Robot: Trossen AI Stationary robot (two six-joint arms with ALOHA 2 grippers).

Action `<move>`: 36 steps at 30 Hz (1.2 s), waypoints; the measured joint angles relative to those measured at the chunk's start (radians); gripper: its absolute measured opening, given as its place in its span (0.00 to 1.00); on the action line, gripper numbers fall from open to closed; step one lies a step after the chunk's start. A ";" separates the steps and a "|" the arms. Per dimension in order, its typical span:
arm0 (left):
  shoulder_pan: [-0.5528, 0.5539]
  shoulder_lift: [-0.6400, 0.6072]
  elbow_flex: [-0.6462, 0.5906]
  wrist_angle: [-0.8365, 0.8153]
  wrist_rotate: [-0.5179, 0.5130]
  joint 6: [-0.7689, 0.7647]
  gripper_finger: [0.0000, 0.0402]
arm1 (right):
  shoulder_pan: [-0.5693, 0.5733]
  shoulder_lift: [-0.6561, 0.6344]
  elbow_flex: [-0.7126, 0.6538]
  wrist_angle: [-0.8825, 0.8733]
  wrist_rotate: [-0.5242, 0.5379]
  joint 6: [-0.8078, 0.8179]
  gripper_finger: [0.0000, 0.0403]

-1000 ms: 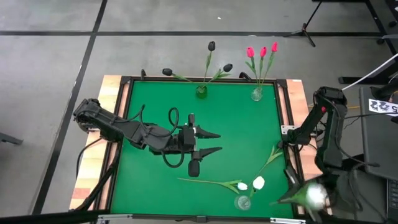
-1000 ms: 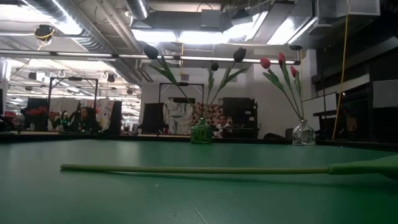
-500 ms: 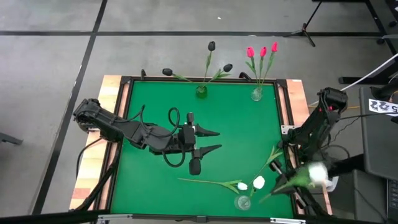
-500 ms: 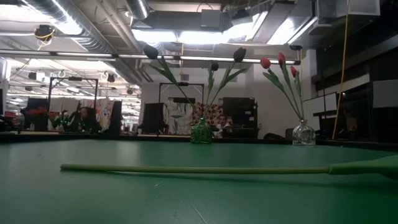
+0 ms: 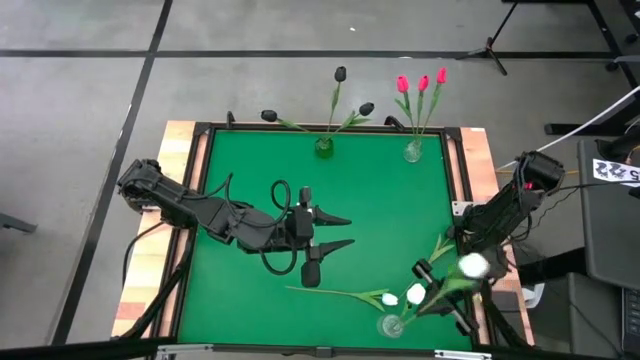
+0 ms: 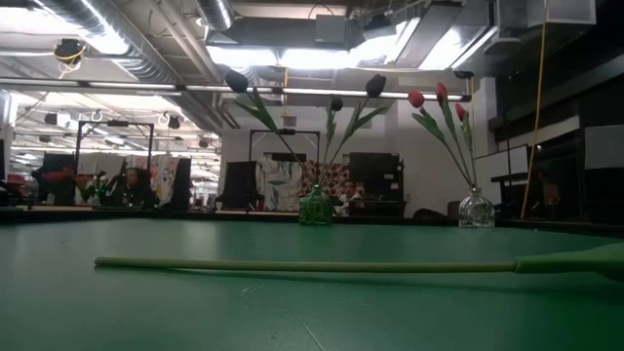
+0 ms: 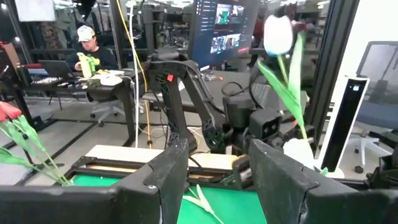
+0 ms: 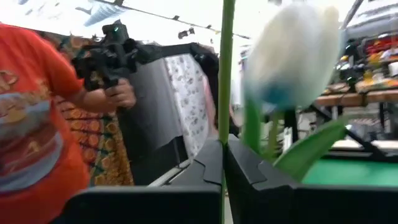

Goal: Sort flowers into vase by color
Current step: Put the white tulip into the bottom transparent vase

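Right gripper is pinching the thin green stem of a white tulip, fingers pressed together on it, and is hanging over the table's near right corner. In the high view the tulip is slanting: its white head is pointing toward the right edge and its stem and leaves are trailing down toward the near left, ending by the clear vase. In the right wrist view the stem is running straight up from between the fingers, with the blurred white head beside it and a broad green leaf below.

2 more white heads are sitting just beside the clear vase at the near edge; 1 long stem is lying flat on the green table, its long axis running left to right.

At the far edge, a green vase is holding 3 black tulips, fanned apart, and another clear vase is holding 3 red-pink tulips, leaning right.

Left gripper is waiting mid-table, fingers spread, holding nothing, pointing right.
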 joint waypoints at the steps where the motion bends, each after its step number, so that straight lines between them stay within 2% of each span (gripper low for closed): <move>1: -0.001 0.000 0.000 0.000 0.000 0.004 0.42 | 0.000 0.014 0.000 0.003 0.002 0.001 0.00; 11: -0.001 0.000 0.000 -0.003 -0.008 0.020 0.42 | 0.003 0.077 0.000 0.020 0.046 0.034 0.00; 19: -0.001 0.000 0.000 -0.004 -0.008 0.021 0.42 | 0.013 0.101 -0.005 -0.040 0.106 0.095 0.00; 28: -0.001 0.000 0.000 -0.003 -0.009 0.037 0.42 | 0.013 0.101 -0.006 -0.053 0.116 0.101 0.00; 36: -0.001 0.000 0.000 -0.004 -0.015 0.043 0.42 | 0.010 0.101 -0.006 -0.130 0.116 0.189 0.01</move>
